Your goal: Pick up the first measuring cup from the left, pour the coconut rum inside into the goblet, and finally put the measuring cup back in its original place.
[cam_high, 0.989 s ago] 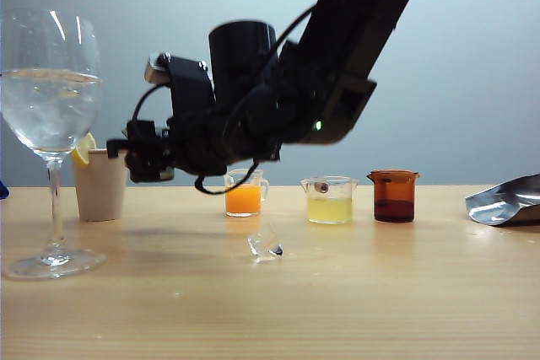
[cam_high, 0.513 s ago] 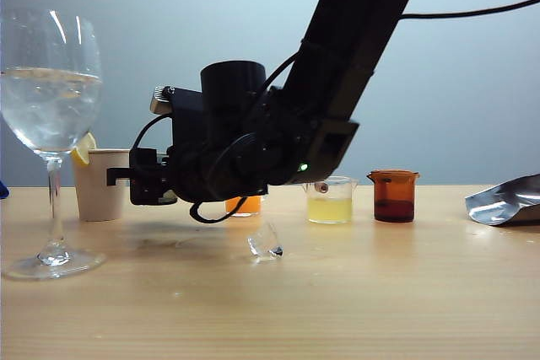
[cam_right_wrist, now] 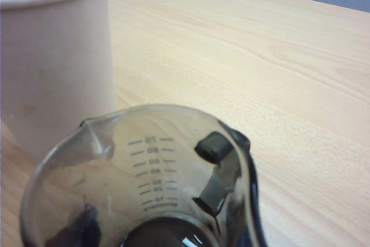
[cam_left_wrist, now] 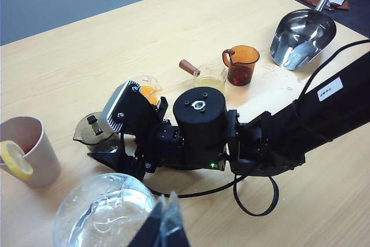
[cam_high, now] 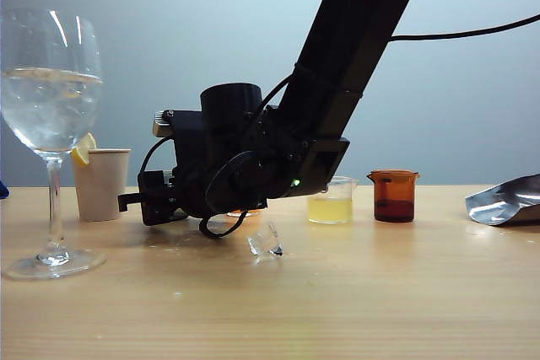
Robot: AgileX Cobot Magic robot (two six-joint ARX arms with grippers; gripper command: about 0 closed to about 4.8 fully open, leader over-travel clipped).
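From the exterior view, the right gripper (cam_high: 139, 201) hangs low over the pale wooden table (cam_high: 337, 292), level with the row of vessels along the far edge. It sits just beside the beige paper cup (cam_high: 101, 187). The arm's bulk hides what it carries. The tall clear stemmed goblet (cam_high: 51, 107) stands by the near left corner and holds a bowlful of clear liquid (cam_high: 49, 111), presumably the coconut rum. So the low carry reads as the put-back step.

In the left wrist view, the small smoky-grey translucent measuring cup with a pour lip (cam_left_wrist: 92, 134) sits upright at the front of the right gripper. It is between the paper cup and the clear cup of orange liquid (cam_left_wrist: 144, 88), at or just above the tabletop (I cannot tell whether it touches). Held upright and low like this, it can be set down without tipping. The left gripper (cam_left_wrist: 162, 229) shows only as a sliver beside the goblet's rim, and I cannot tell how its jaws stand.

In the right wrist view, the cup fills the foreground and looks emptied. Dark finger pads (cam_right_wrist: 214, 146) show through its walls on both sides, so the jaws are clamped on it. The paper cup stands close behind.
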